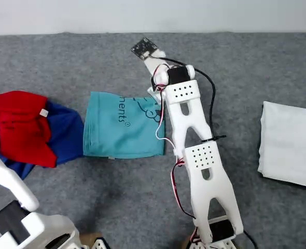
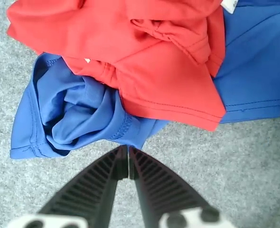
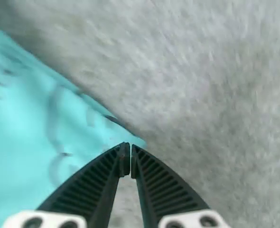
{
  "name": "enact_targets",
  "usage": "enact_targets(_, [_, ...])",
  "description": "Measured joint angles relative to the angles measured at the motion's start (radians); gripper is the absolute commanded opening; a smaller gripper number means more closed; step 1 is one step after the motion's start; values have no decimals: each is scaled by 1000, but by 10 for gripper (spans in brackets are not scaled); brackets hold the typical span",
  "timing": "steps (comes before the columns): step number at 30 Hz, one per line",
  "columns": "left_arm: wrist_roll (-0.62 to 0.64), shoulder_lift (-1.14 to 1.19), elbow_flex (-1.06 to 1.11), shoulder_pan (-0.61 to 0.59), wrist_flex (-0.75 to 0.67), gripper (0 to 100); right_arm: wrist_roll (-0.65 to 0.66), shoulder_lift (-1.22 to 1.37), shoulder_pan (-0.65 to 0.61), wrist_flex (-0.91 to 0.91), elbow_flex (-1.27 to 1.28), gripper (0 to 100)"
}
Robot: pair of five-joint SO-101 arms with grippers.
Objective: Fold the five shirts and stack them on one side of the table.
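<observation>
Folding the teal shirt (image 1: 123, 127), mid-table — right gripper (image 3: 129, 161) pinched shut at its edge, grip on cloth unclear, left gripper (image 2: 128, 164) closed and empty by the blue shirt (image 2: 69, 114) — next, probably another fold.

The white plastic right arm (image 1: 194, 129) is stretched far forward, wrist bent down; its black ribbed right tool (image 3: 130, 159) is pressed together at the tips, apparently on nothing. The white left arm (image 1: 8, 181) is held low, its black left tool (image 2: 128, 161) likewise pressed together.
</observation>
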Motion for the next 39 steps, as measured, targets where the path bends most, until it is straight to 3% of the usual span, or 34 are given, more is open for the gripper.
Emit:
enact_targets(5, [0, 0, 0, 0, 0, 15, 2, -5, -135, 43, -15, 9])
enact_targets(9, [0, 0, 0, 0, 0, 15, 6, 0, -216, -31, -15, 9])
enact_targets(16, [0, 0, 0, 0, 0, 15, 6, 176, -204, -374, -17, 9])
enact_targets(21, [0, 0, 0, 0, 0, 15, 6, 224, -201, -436, -18, 9])
enact_targets(30, [0, 0, 0, 0, 0, 15, 5, 32, -213, -204, -21, 9])
enact_targets(39, [0, 0, 0, 0, 0, 15, -15, -14, -399, 83, -21, 9])
